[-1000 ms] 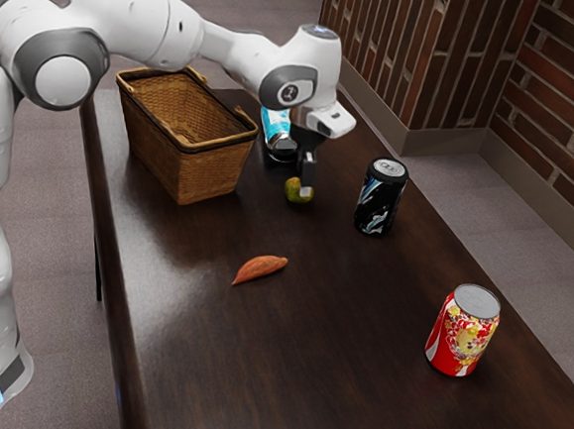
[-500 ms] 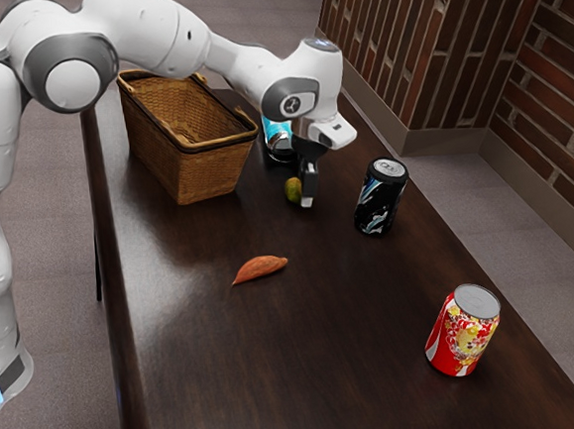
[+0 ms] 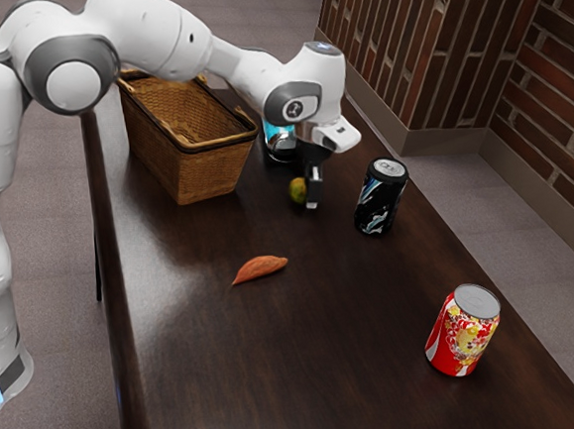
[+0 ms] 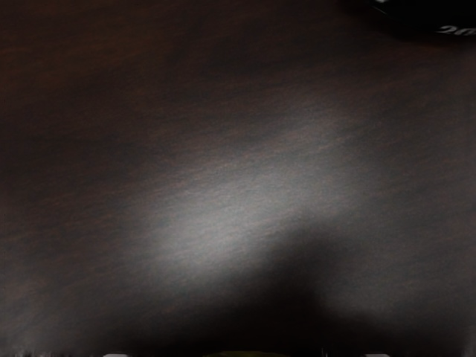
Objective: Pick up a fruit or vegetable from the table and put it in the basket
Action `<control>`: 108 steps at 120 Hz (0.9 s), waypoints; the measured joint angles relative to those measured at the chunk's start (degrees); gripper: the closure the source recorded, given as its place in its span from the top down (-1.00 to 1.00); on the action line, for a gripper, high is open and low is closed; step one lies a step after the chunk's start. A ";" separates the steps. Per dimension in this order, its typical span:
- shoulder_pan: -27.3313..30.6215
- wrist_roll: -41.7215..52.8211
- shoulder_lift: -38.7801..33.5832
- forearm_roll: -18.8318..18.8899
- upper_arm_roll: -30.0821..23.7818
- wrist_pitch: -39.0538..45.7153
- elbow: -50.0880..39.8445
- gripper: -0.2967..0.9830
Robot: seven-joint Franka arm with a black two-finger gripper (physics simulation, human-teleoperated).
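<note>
In the exterior view my gripper (image 3: 312,191) is low over the table, its near finger partly hiding a small green-yellow fruit (image 3: 298,191). The wrist view has a thin strip of the fruit (image 4: 245,355) at its lower edge, with a pale fingertip on either side and a gap to each, so the fingers stand open around it. An orange sweet potato (image 3: 260,267) lies on the table, well apart from the hand. The wicker basket (image 3: 202,171) stands on the exterior view's left of the gripper.
A black can (image 3: 380,197) stands just to the exterior view's right of the gripper; the wrist view also catches a black can (image 4: 439,15). Behind the hand is a blue-and-black can (image 3: 279,142). A red can (image 3: 463,331) stands farther along the dark table (image 3: 318,361).
My hand has come lower and moved slightly toward the exterior view's right. Over the last half second the fruit has shifted a little the same way.
</note>
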 joint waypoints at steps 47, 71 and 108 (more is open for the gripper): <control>-0.92 -0.44 -15.03 0.41 -1.21 -4.66 -0.11 0.00; 0.01 -0.46 -24.42 2.54 4.36 -10.70 -0.86 0.01; 0.53 -0.36 -30.02 6.84 15.34 -16.59 -5.87 0.00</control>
